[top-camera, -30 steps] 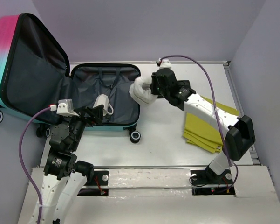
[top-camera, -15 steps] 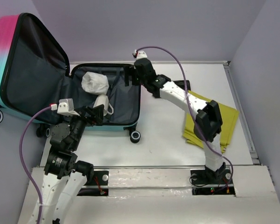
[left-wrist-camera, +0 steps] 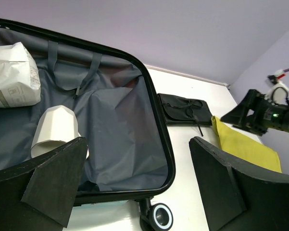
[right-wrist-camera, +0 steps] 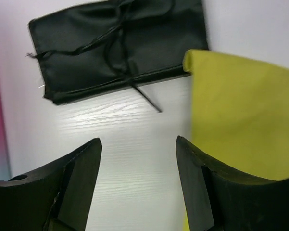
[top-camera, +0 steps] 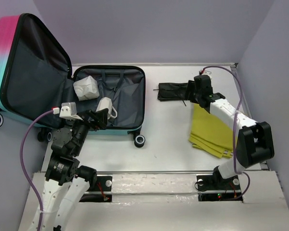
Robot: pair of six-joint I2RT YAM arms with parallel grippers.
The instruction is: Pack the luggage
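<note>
Luggage (top-camera: 127, 98) open, well left of right end effector (top-camera: 189, 91)

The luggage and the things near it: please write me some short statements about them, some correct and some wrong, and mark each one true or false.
1. The luggage is open, with a white bag inside it. True.
2. The black pouch lies inside the luggage. False: it lies on the table, outside the luggage.
3. The right fingers grip the yellow cloth. False: they stand apart and hold nothing, above the table beside the cloth.
4. A white cup lies in the luggage. True.
5. The left fingers are shut. False: they stand wide apart and are empty.
</note>
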